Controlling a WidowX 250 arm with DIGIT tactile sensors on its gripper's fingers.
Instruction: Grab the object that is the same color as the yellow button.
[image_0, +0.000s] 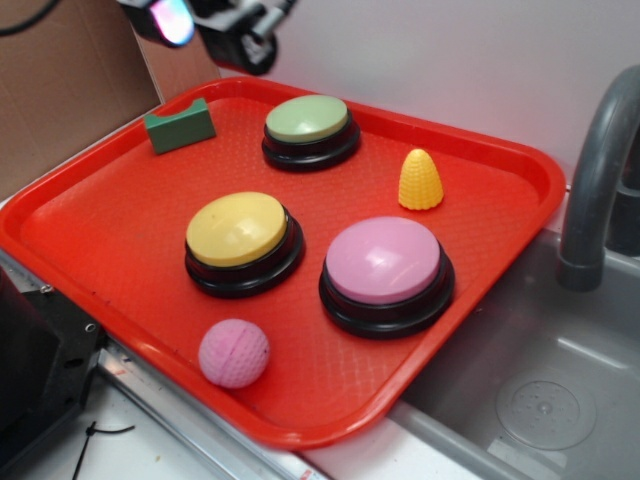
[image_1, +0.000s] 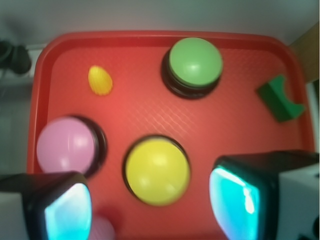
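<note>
1. Exterior view: a red tray (image_0: 120, 215) fills most of the frame, set beside a grey sink (image_0: 560, 390) at the lower right, with a grey tap (image_0: 598, 170) rising along the right edge.
2. The toy corn (image_0: 420, 180) stands upright on the tray right of centre, near the far rim – apart from everything, between the green button (image_0: 308, 120) up the frame and the pink button (image_0: 384, 262) below it.
3. The yellow button (image_0: 238, 230) sits at the middle of the tray, just left of the pink one. A pink ball (image_0: 233, 352) lies near the tray's lower rim, and a green block (image_0: 180, 125) rests in the upper left part of the tray.
4. The gripper (image_0: 215, 20) hangs at the top left of the frame, above the tray's far corner, well away from the corn; it is cropped there, so its opening cannot be read from this side.
5. Wrist view: the two fingers (image_1: 232, 197) show at the lower corners with a wide gap between them – spread apart and holding nothing.
6. Here the corn (image_1: 100, 80) lies in the upper left of the frame. The yellow button (image_1: 157, 170) sits in the lower middle, between the fingers, with the pink button (image_1: 66, 145) at left, the green button (image_1: 195, 62) at top and the green block (image_1: 280, 99) at right.
</note>
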